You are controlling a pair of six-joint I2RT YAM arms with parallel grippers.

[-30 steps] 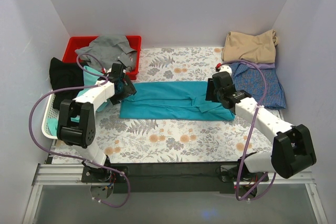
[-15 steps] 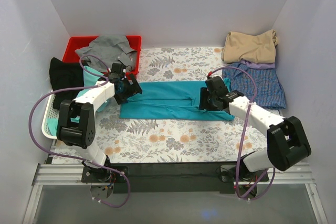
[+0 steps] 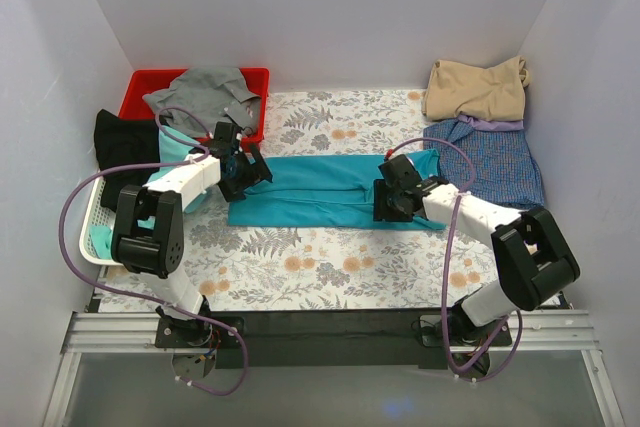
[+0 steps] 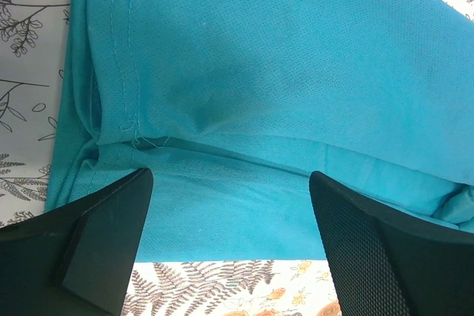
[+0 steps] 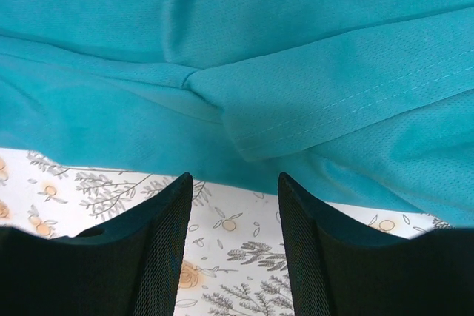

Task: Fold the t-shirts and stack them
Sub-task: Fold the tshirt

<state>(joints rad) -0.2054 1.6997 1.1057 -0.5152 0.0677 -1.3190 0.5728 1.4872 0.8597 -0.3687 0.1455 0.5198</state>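
A teal-blue t-shirt (image 3: 320, 190) lies folded into a long strip across the middle of the flowered cloth. My left gripper (image 3: 246, 169) is open over the strip's left end; its wrist view shows the teal cloth (image 4: 244, 86) between wide black fingers (image 4: 370, 257), not held. My right gripper (image 3: 388, 199) is open over the strip's right part near its front edge; its wrist view shows the teal cloth (image 5: 244, 72) beyond the fingers (image 5: 159, 242). A tan shirt (image 3: 476, 88) and a blue-purple checked shirt (image 3: 495, 160) lie at the back right. A black shirt (image 3: 124, 143) lies at the left.
A red bin (image 3: 142, 85) at the back left holds a grey garment (image 3: 208, 94). A white basket (image 3: 97, 215) at the left holds pale green cloth (image 3: 172, 152). White walls close in the table on three sides.
My right gripper has moved left along the teal strip, towards its front edge. My left gripper has shifted slightly right over the strip's left end.
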